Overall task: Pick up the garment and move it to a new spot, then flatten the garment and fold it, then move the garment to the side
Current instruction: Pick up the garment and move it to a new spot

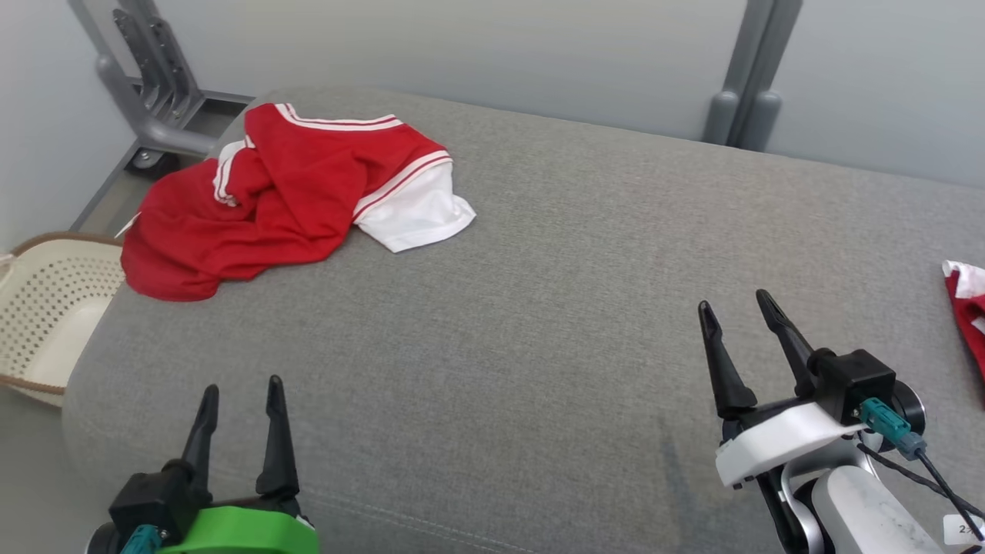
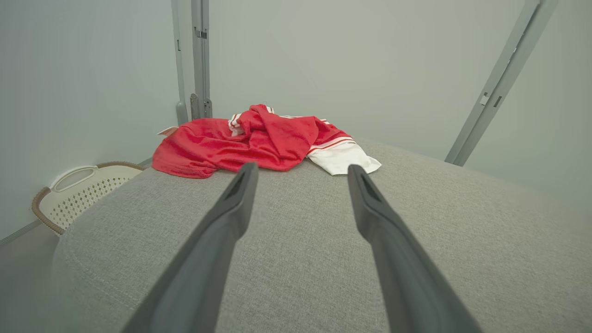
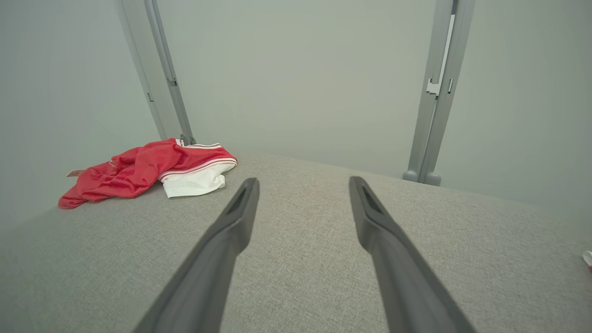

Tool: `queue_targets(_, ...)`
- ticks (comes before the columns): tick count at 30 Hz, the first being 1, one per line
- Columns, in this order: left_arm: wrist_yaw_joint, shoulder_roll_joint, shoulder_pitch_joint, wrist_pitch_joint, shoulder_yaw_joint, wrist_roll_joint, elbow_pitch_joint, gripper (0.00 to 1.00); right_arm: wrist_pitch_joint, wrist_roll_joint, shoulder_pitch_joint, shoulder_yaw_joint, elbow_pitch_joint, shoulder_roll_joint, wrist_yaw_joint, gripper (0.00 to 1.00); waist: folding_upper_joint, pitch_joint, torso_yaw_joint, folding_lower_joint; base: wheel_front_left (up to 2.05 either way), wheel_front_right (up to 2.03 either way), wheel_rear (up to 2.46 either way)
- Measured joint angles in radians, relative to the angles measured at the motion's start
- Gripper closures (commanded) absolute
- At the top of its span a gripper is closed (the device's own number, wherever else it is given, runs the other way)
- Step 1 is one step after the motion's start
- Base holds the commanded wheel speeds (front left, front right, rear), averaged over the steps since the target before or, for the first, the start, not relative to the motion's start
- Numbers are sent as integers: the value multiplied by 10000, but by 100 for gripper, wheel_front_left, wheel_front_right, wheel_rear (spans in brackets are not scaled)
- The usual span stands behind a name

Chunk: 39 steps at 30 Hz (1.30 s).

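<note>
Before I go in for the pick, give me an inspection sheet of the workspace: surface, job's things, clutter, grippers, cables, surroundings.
Surface: grey padded surface, bare across the middle and front.
Job's things: red garment with white trim, crumpled in a heap at the far left corner, reaching the left edge.
Clutter: red and white cloth at the right edge, cut off by the head view.
Grippers: left gripper open and holding nothing, near the front left; right gripper open and holding nothing, front right.
Cables: teal-plugged cable on the right wrist, clear of the fingers.
Surroundings: cream basket on the floor to the left; grey metal posts against the pale wall behind.
</note>
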Motion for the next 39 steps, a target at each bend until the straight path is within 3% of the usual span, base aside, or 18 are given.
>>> queue_targets(5, 2, 15, 0, -2, 309, -73, -111, 0, 15, -33, -8, 115, -12, 50, 0, 0, 0, 108, 418, 0, 0, 0, 0)
queue_targets(11, -6, 4, -218, -2, 255, -117, -322, 0, 121, -232, -38, 17, -150, -17, -77, 0, 0, 418, 353, 0, 0, 0, 0)
queue_targets(20, -268, 96, -2450, 587, 330, -508, -514, 0, 380, -529, -563, -405, -732, -431, -167, 0, 0, 1102, -39, 0, 0, 0, 0)
queue_targets(30, -276, 1507, -5659, 2429, 1304, -598, -295, 0, 621, -920, -1400, -679, -1526, -696, -176, 0, 0, 2158, -641, 0, 0, 0, 0)
queue_targets(39, -268, 2086, -7162, 4251, 2228, -1501, 991, 0, 890, -1043, -1847, -970, -2146, -984, -242, 0, 0, 3243, -1338, 0, 0, 0, 0)
